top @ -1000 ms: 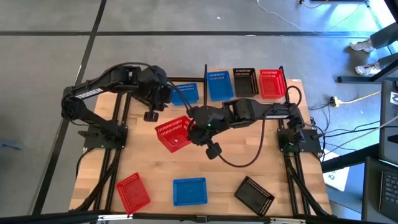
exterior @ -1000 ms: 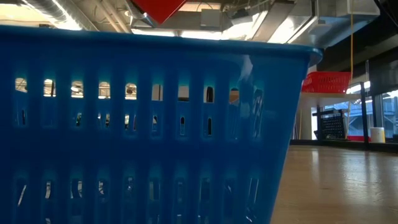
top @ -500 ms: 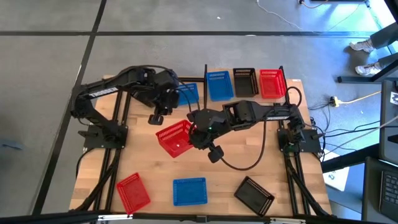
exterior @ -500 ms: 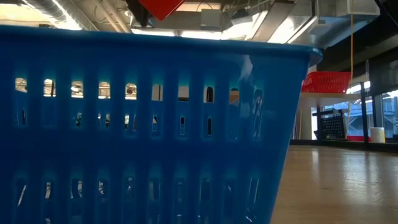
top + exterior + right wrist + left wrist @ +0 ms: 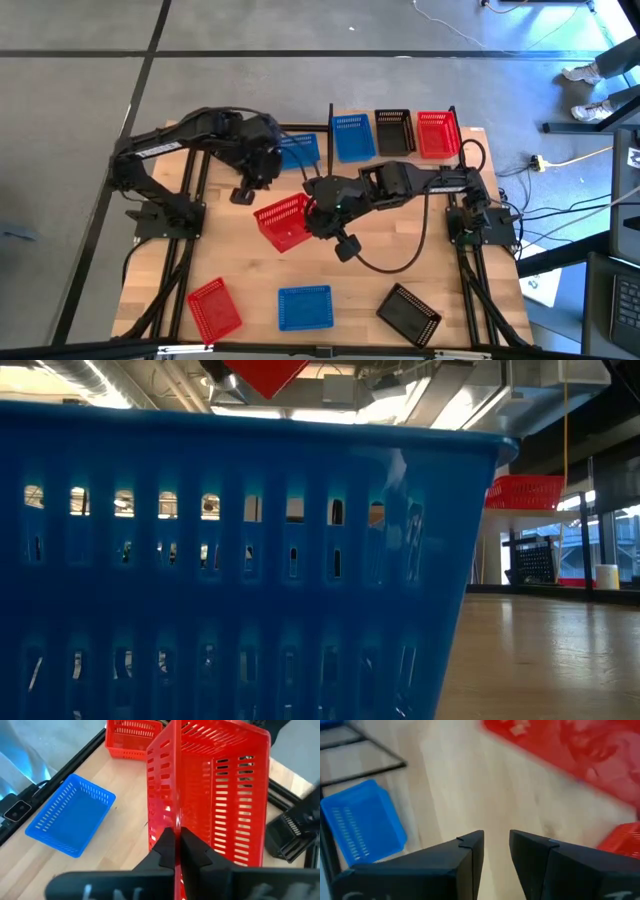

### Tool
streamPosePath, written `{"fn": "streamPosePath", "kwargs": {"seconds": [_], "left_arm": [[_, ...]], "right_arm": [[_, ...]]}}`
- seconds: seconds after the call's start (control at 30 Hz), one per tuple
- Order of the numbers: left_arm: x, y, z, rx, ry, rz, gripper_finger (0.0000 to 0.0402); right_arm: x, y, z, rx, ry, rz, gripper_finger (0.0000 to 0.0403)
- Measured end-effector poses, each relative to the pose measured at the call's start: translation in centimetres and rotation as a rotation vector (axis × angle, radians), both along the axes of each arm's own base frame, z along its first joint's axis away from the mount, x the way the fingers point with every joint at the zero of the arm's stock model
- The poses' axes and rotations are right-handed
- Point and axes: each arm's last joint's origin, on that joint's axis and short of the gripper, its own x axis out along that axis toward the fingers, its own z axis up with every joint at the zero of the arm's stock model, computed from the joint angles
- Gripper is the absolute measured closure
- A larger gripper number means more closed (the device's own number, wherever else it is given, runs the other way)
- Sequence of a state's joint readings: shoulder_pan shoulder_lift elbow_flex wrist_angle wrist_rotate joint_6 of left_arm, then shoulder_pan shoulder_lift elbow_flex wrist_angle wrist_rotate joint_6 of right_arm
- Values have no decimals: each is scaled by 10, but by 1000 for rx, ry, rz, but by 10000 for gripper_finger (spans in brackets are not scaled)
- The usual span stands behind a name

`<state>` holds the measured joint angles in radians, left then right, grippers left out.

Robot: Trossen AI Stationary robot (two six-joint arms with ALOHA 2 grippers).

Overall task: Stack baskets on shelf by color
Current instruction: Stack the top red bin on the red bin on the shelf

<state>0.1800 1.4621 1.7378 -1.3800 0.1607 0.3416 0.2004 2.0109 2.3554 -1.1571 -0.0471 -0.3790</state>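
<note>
In the high view my right gripper (image 5: 308, 215) is over the table's middle, shut on a red basket (image 5: 283, 222) held tipped above the wood. My left gripper (image 5: 243, 192) hovers just left of it, open by a narrow gap (image 5: 496, 842), touching nothing. On the shelf (image 5: 372, 158) stand a blue basket (image 5: 350, 137), a black one (image 5: 394, 130) and a red one (image 5: 437, 133). Another blue basket (image 5: 300, 150) sits left of the shelf, partly under the left arm. Red (image 5: 214, 310), blue (image 5: 305, 307) and black (image 5: 408, 313) baskets rest on their bases near the near edge. My right gripper pinches one mesh wall of the red basket at its rim (image 5: 174, 817), one finger inside the basket and one outside. The fingers come from the table's right side. The basket is lifted clear and tipped, its opening (image 5: 220, 790) turned sideways.
The low view is nearly filled by the near blue basket (image 5: 230, 560), with the held red one's corner (image 5: 262, 372) above it. Black frame rails (image 5: 190, 230) run along both table sides. A cable (image 5: 400, 262) loops from the right arm over the bare wood.
The right gripper has hardly moved, still shut on the red basket. The left arm swung slightly toward the right and then back, its gripper staying beside the red basket.
</note>
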Motion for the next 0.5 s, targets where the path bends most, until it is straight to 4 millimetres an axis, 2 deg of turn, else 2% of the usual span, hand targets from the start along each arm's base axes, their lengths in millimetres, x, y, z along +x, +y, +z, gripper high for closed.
{"fn": "streamPosePath", "kwargs": {"seconds": [0.23,0.5], "left_arm": [[-3,-24,4,-35,-17,-78,317],[-2,-40,3,-5,-5,-94,317]], "right_arm": [[0,-11,-2,-22,27,-54,403],[-1,-14,-3,-24,50,-92,403]]}}
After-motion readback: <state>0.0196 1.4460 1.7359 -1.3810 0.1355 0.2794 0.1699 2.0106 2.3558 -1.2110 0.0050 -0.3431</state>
